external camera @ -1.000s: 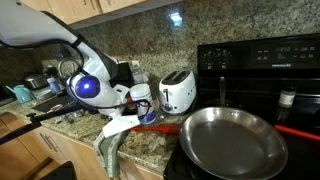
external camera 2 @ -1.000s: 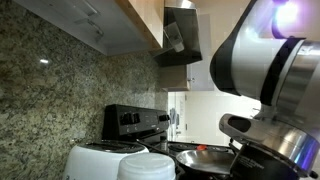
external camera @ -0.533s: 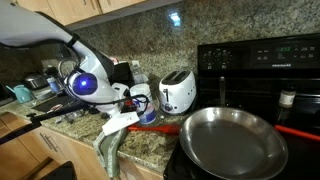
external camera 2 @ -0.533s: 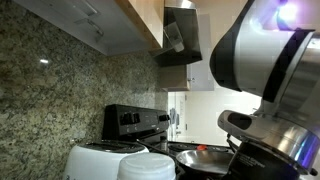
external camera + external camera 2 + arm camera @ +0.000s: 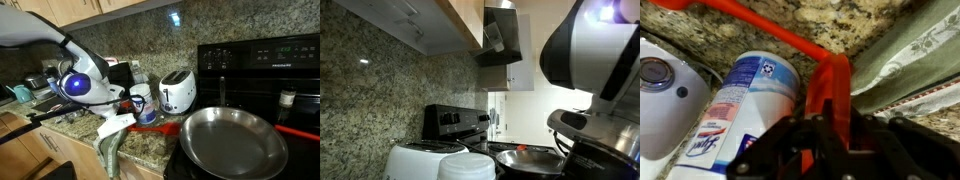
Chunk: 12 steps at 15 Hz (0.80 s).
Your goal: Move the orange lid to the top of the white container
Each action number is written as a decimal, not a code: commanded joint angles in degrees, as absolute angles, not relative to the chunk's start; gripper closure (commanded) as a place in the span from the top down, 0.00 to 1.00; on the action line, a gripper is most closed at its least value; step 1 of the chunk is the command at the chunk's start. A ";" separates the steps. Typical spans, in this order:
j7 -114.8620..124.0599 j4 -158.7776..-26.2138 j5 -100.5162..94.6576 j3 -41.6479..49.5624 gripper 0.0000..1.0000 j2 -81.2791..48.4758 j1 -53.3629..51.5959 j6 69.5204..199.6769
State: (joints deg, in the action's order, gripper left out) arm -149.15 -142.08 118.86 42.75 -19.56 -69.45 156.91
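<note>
Kitchen, warm indoor light. In an exterior view, a hard white glare spot burns on the granite backsplash (image 5: 175,18). The blue LED (image 5: 75,85) on the robot arm (image 5: 40,28) glows w/ a halo. The frying pan (image 5: 232,140) carries a soft sheen; the stove (image 5: 262,60) is near-black, detail lost. Pic low-res, soft throughout.

In an exterior view the scene is dim & backlit: doorway (image 5: 505,108) in bg blown out, arm huge, out of focus, overexposed at top edge, toaster (image 5: 420,160) in fg blurred.

Wrist view: gripper (image 5: 830,120) a dark, shadowed blur at bottom. Orange lid (image 5: 830,85) saturated, white container (image 5: 745,100) label only partly legible, counter (image 5: 840,20) evenly lit.
</note>
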 commanded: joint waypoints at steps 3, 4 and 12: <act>-149.15 -148.74 113.95 49.21 0.04 -11.50 -74.46 158.08; -149.15 -148.93 112.83 51.64 0.04 -10.52 -76.24 158.09; -149.15 -145.61 106.15 73.94 0.04 -5.77 -94.09 158.20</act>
State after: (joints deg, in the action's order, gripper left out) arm -149.15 -147.58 107.53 66.75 -8.64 -87.82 157.13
